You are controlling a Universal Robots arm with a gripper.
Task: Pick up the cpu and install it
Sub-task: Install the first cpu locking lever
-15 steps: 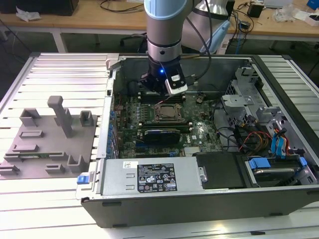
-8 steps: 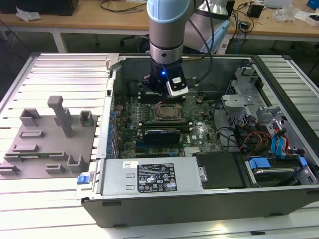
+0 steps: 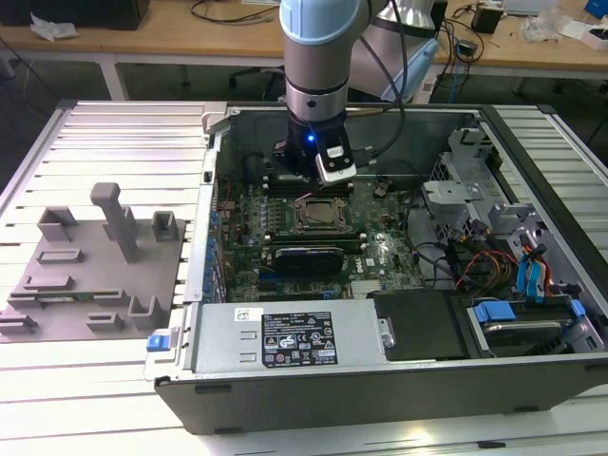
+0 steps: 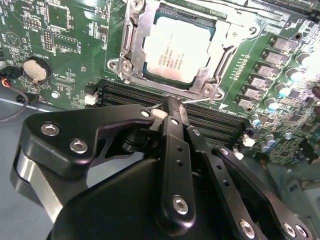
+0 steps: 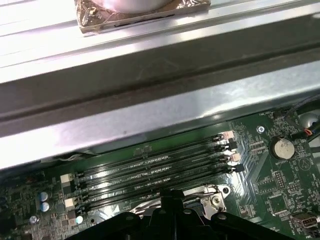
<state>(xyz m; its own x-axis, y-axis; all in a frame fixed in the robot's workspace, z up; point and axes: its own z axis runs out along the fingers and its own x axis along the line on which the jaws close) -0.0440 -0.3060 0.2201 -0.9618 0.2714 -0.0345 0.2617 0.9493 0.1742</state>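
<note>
The cpu [image 4: 177, 49], a silvery-white square chip, lies flat inside the metal-framed socket [image 4: 134, 35] on the green motherboard. My gripper [image 4: 172, 107] hangs just above the board beside the socket, over the black memory slots [image 4: 125, 92]. Its black fingers [image 4: 170, 145] meet at the tips and hold nothing. In the exterior view the arm reaches down into the open computer case, and the gripper [image 3: 313, 179] hovers at the far edge of the socket [image 3: 318, 215].
The case wall [image 5: 150, 100] runs close behind the memory slots [image 5: 155, 170]. A round coin battery [image 4: 36, 70] sits on the board. A grey plastic tray [image 3: 95, 275] with upright blocks lies on the exterior view's left. Drive cages and cables [image 3: 494, 256] crowd the right.
</note>
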